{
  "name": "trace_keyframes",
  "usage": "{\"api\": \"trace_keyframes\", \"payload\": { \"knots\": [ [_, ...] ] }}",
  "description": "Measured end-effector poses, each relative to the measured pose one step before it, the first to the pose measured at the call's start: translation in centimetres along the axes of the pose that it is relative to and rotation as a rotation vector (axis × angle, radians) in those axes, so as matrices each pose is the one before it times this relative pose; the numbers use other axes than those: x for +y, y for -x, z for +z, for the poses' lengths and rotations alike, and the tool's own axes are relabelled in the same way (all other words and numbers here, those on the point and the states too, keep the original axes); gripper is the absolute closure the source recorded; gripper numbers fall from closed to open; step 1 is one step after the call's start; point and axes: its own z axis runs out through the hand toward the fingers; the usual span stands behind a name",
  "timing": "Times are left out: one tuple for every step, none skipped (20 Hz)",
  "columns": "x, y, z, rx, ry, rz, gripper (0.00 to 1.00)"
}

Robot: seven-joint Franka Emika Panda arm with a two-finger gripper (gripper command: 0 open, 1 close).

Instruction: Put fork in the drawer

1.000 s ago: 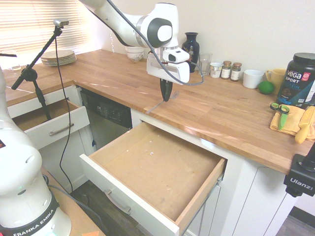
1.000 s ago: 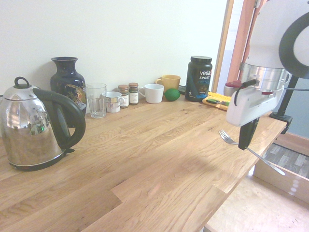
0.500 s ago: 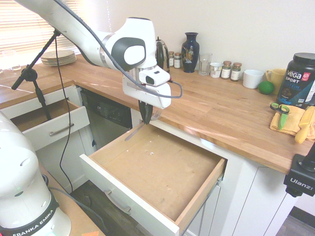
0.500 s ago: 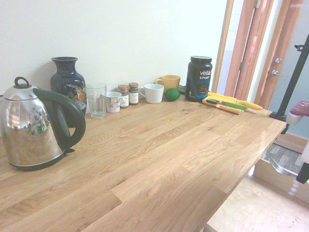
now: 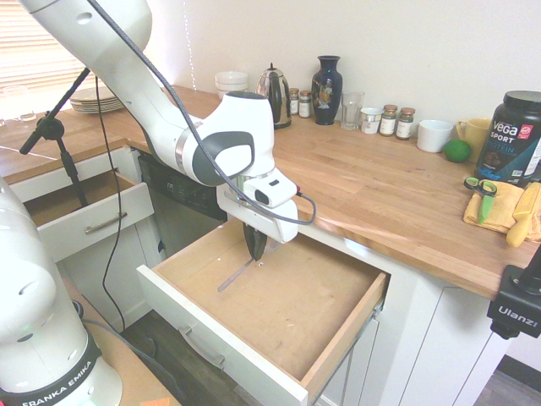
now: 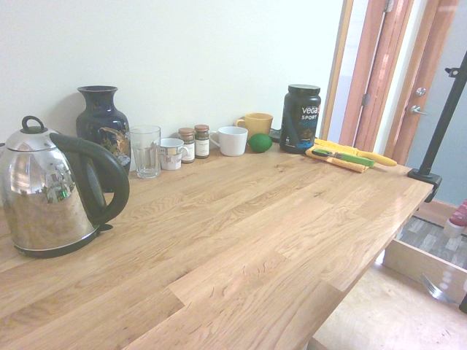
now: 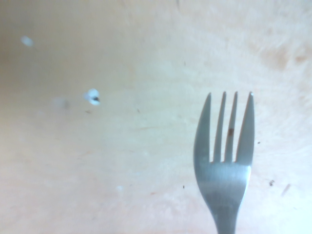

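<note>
Fork (image 5: 237, 272) pinched in claw (image 5: 254, 251) over drawer (image 5: 287, 296).

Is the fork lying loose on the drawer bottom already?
No: in the first exterior view the gripper is shut on the fork, which slants down over the open drawer.

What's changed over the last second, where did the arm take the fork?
The claw, shut on the thin silver metal fork, came off the wooden countertop, swung toward the first exterior view's left and sank into the wide open white-fronted drawer. The fork's handle end now hangs low over the bare wood bottom; contact can't be judged. The grip held throughout. Everything on the countertop stayed put.
</note>
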Motion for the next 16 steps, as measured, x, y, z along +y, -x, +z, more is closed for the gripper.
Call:
{"api": "trace_keyframes", "payload": {
  "knots": [
    [-0.261,-0.165,0.863,0.00256,0.00728,0.00108,1.0],
    [-0.308,-0.231,0.775,-0.00119,0.00719,0.00334,1.0],
    [-0.343,-0.354,0.653,-0.00239,0.00698,0.0017,1.0],
    [-0.352,-0.397,0.544,-0.00086,0.00537,0.001,1.0],
    [-0.392,-0.429,0.512,-0.0016,0.00482,0.00156,1.0],
    [-0.361,-0.414,0.489,-0.00187,0.00609,0.0022,1.0],
    [-0.319,-0.351,0.476,-0.00081,0.00634,0.00216,1.0],
    [-0.308,-0.258,0.489,-0.00024,0.00548,0.00585,1.0],
    [-0.314,-0.153,0.454,-0.00023,0.0037,0.00216,1.0],
    [-0.255,-0.042,0.473,-0.00123,0.00516,0.00238,1.0],
    [-0.234,0.047,0.421,-0.00113,0.00483,-0.00081,1.0],
    [-0.255,0.057,0.372,-0.00183,0.00577,-0.00096,1.0],
    [-0.254,0.107,0.344,-0.00204,0.00567,-0.00191,1.0],
    [-0.228,0.068,0.265,-0.00097,0.00427,0.00071,1.0],
    [-0.199,0.09,0.255,-0.00111,0.0036,-0.00062,1.0],
    [-0.18,0.113,0.247,-0.00175,0.00277,-0.00075,1.0]
  ]
}}
